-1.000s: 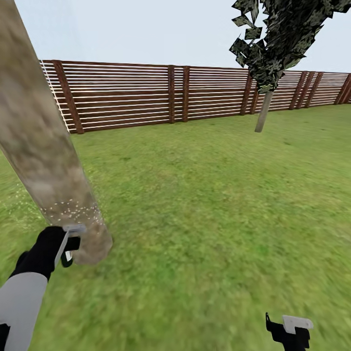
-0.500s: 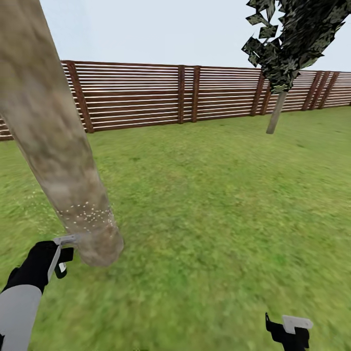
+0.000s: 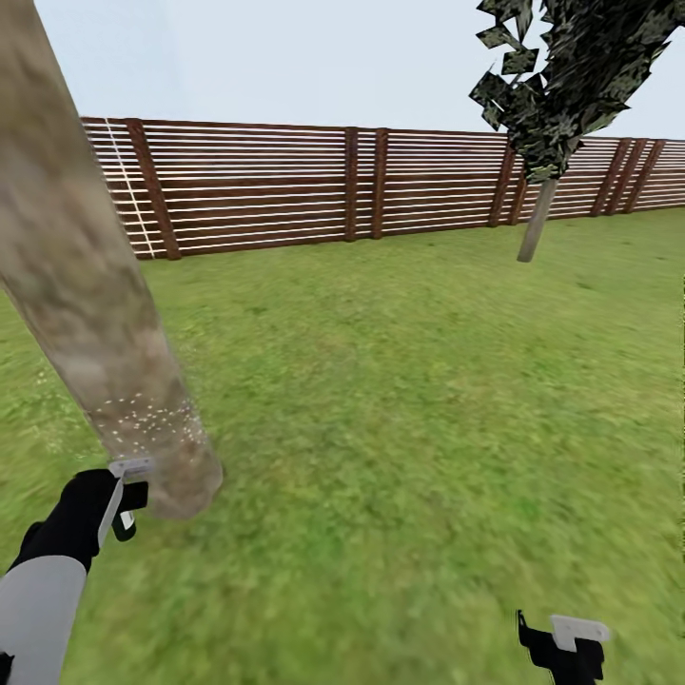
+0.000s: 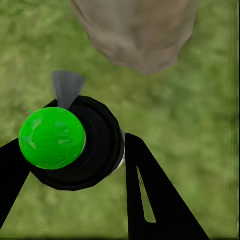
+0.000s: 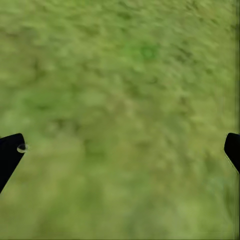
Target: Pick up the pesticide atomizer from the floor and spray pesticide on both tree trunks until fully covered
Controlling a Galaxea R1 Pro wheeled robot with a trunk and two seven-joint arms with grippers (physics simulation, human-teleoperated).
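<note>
Clamping atomizer, left fingers; wrist shows green cap; right fingers apparently spread.

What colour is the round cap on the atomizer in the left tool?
Bright green cap atop the black atomizer, clearest in the left wrist view.

Floor: blurry green grass. Near tree trunk stands on it; 2nd tree well apart, by slat fence edging the lawn behind trunk.
</note>
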